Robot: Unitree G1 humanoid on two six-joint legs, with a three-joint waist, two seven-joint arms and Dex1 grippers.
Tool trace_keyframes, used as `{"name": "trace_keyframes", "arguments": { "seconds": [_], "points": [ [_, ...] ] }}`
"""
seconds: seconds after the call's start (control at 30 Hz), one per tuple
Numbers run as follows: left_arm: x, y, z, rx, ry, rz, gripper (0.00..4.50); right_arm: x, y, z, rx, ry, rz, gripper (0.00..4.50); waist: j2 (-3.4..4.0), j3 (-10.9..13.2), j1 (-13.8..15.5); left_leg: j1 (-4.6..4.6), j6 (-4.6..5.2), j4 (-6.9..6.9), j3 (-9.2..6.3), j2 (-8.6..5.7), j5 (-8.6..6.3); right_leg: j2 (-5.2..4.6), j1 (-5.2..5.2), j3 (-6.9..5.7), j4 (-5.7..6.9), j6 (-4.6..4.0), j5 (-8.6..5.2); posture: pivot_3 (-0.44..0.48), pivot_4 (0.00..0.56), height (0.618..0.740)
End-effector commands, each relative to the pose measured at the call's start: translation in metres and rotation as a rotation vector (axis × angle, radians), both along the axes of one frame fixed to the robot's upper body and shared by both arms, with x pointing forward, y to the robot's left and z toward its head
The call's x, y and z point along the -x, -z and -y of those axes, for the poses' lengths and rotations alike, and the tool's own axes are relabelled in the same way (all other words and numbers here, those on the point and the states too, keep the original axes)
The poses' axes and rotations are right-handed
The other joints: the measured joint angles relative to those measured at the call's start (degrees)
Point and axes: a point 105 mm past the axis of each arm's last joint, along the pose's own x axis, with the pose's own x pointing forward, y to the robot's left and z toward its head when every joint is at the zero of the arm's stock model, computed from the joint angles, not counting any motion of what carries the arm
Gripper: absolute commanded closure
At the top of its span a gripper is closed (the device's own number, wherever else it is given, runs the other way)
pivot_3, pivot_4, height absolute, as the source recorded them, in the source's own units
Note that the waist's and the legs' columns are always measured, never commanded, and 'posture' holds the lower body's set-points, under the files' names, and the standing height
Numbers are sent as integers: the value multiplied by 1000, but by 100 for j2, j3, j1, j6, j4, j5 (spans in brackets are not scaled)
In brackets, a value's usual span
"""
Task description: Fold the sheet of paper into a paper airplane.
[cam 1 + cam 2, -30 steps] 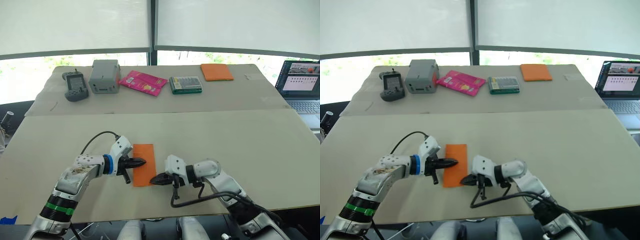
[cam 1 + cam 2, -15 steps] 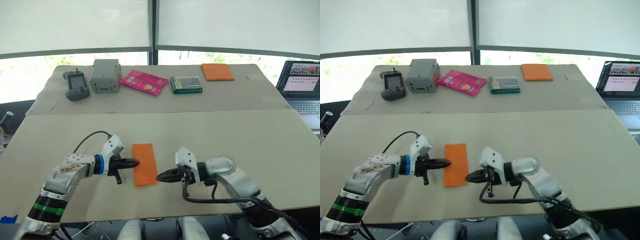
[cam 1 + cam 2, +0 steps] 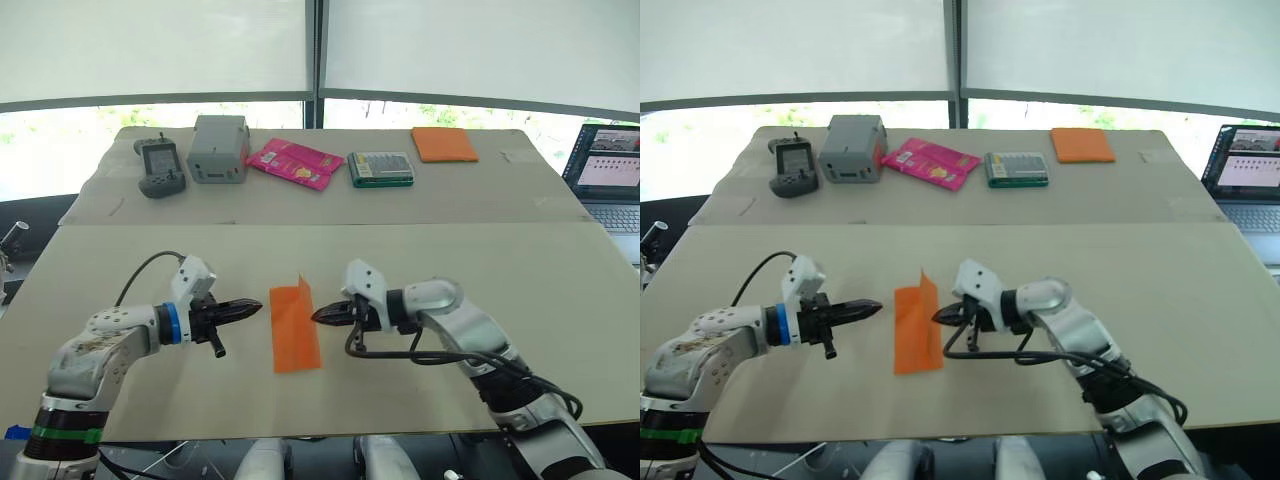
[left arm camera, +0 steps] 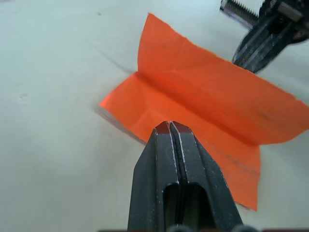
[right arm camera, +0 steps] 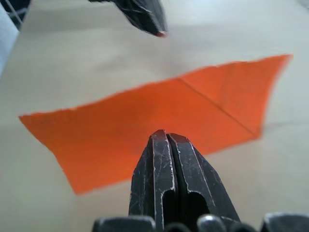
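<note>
The sheet of paper (image 3: 294, 325) lies on the near part of the table (image 3: 520, 270), between both grippers, with its right half standing up along a long crease. The left gripper (image 3: 252, 307) and the right gripper (image 3: 319, 316) are both closed and hold nothing. The paper looks light and thin, so it may slide easily; I would pinch the raised edge.
</note>
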Motion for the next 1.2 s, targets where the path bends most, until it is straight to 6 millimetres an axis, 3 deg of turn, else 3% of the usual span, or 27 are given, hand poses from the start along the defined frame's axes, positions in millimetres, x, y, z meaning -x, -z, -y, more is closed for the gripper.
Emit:
{"name": "trace_keyframes", "arguments": {
  "seconds": [0.03, 0.17, 0.3, 0.43, 0.6, 0.83, 1.03, 1.2],
  "points": [
    [1, 2, 18, -4, 48, 23, 4500, -3, -24, 14, -3, 11, 75, 4454, 2, 1, 20, 0, 0, 1, -1, 0, 0, 1, 2, -2, 0, 0, 0, 0, 150, 740],
    [-5, 6, 49, 31, 114, 30, 4500, -12, -40, 41, 58, 86, 140, 4454, 0, 3, 40, -1, 0, 11, 1, -5, 1, -3, 12, -2, -3, 1, 1, 0, 150, 740],
    [-9, 9, 68, 45, 155, 27, 4500, -13, -53, 52, 63, 121, 179, 4454, -1, 3, 5, 0, 0, 13, 1, -2, 1, 4, 11, -1, -2, 2, 2, 0, 150, 740],
    [-17, 20, 86, 51, 179, 8, 4500, -10, -68, 56, 44, 148, 212, 4454, 0, 3, -13, 0, 0, 11, 1, 0, 1, 8, 8, 0, 2, 2, 2, 0, 150, 740],
    [-28, 50, 108, -49, 180, -47, 4500, -7, -72, 54, 22, 171, 226, 4454, -1, 3, 9, 0, 1, 15, 2, -7, 1, 2, 16, 1, -2, 3, 2, 0, 150, 740],
    [-30, 46, 121, -52, 230, -35, 4500, -3, -33, 31, 30, 151, 190, 4454, -1, 3, 11, -1, 1, 18, 0, -5, 1, 5, 17, 0, -2, 4, 3, 0, 150, 740],
    [-28, 48, 106, -76, 207, -32, 4500, -17, 12, 26, 122, 165, 145, 4454, -1, 3, -10, 4, 2, 19, 4, -6, 2, 6, 17, 2, 2, 4, 3, 0, 150, 740],
    [-27, 42, 94, -69, 168, -15, 4500, -17, 35, 24, 147, 152, 90, 4454, -1, 3, -18, 3, 2, 18, 4, -4, 2, 7, 14, 3, 3, 4, 3, 0, 150, 740]
  ]
}}
